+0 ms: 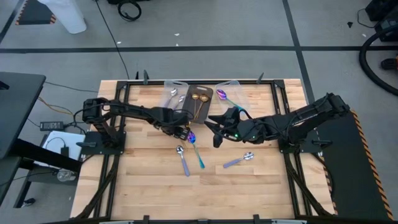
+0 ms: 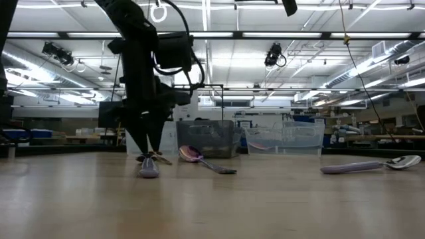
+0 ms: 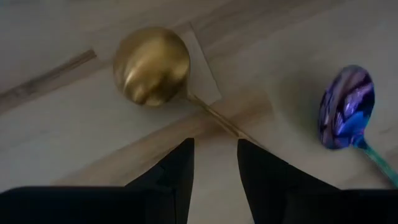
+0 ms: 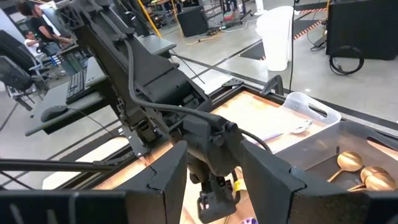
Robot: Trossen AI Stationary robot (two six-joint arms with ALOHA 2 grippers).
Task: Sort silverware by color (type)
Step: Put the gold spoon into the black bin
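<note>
Roughly half the sorting looks done: gold spoons (image 1: 200,98) lie in the dark bin (image 1: 207,109) at the far edge, with others in the clear bins (image 1: 171,86) either side. Left on the table (image 1: 143,186) are a gold spoon (image 3: 152,67), a purple-bowled teal spoon (image 1: 195,147) and two lavender-handled spoons (image 1: 183,159). The left gripper (image 3: 214,162) hangs low over the gold spoon's handle, fingers parted around it, not yet clamped. The right gripper (image 1: 216,132) waits, parted and empty, just to the right.

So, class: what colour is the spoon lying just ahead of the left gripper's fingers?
Gold spoon; left wrist view.
</note>
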